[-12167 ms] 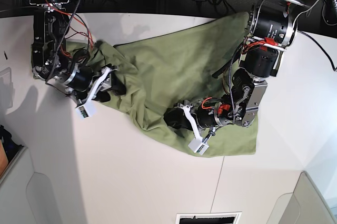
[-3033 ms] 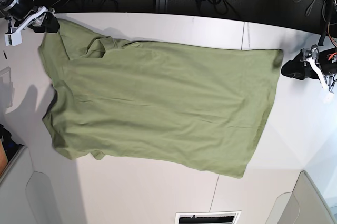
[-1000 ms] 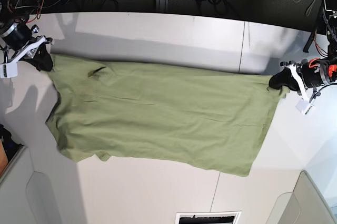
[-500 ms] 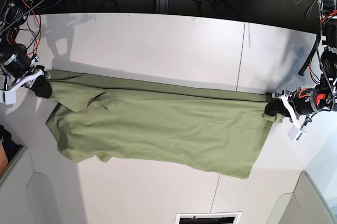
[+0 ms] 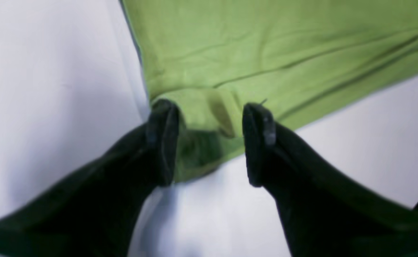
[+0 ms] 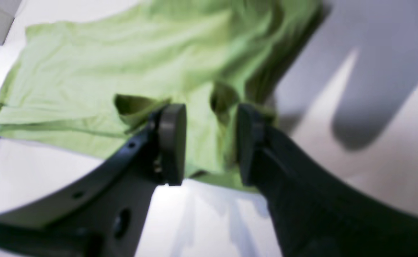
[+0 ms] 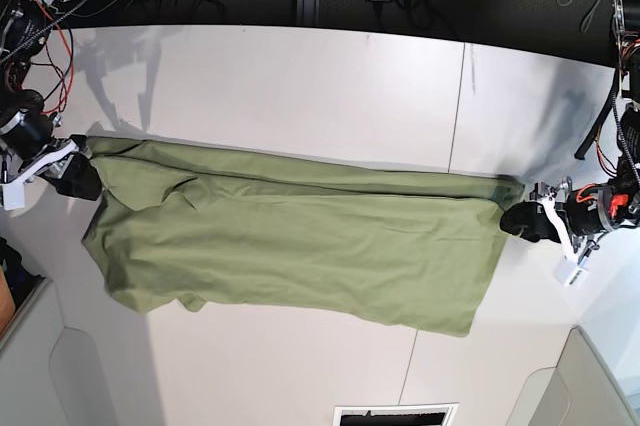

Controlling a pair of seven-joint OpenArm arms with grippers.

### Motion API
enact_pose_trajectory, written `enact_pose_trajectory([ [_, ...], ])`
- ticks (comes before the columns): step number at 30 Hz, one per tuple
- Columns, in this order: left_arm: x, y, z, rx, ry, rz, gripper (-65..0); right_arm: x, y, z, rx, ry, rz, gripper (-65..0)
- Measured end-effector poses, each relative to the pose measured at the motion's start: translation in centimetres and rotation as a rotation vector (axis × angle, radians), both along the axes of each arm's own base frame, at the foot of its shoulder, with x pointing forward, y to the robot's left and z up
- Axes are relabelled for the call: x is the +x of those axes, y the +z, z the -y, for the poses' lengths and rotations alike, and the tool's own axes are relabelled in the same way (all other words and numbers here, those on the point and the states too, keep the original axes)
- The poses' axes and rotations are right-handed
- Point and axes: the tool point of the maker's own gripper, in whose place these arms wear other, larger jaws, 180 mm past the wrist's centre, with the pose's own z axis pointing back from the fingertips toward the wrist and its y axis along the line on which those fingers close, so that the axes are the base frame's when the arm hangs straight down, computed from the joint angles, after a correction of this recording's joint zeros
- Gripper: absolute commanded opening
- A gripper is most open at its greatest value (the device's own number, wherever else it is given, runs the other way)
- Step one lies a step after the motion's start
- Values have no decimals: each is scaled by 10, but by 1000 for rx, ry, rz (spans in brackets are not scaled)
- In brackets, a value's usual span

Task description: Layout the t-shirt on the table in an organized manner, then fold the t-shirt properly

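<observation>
Soft green t-shirt point(image 7: 300, 246) is light and floppy; both end effectors, left point(image 5: 209, 142) and right point(image 6: 209, 142), are spread apart around its edges, so you should pinch corners.

left black two-finger gripper point(image 5: 209, 142): raised, jaws spread apart, wrist stretched far out
right black two-finger gripper point(image 6: 209, 142): same deal, jaws parted, arm reaching wide

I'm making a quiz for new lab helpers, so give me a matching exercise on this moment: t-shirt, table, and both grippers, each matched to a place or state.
Things:
1. t-shirt
2. table
3. left gripper
4. right gripper

Descriptions:
A. white, with a thin seam
B. jaws apart at the shirt's sleeve-end corner
C. olive green, spread out flat
D. jaws apart at the shirt's hem corner

Pairs: 1-C, 2-A, 3-D, 4-B
</observation>
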Motion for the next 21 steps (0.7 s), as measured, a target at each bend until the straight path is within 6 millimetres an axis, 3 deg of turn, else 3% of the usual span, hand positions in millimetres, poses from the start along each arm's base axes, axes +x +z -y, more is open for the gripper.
enact_pose_trajectory([
  [2,6,13,1,12,-16,37,-334,2,4,0,-1,-3,18,-465],
  [5,8,13,9,7,-27,48,-390,8,7,-3,5,-17,54,-650],
  [9,12,-10,20,35,-21,56,-489,10,-19,-15,-34,-4,10,-650],
  [16,4,-61,33,18,28,-14,-490,1,-72,-42,-108,95,-127,-650],
  [21,2,-73,31,-18,60,-41,-492,-2,-78,-45,-105,109,-153,-650],
])
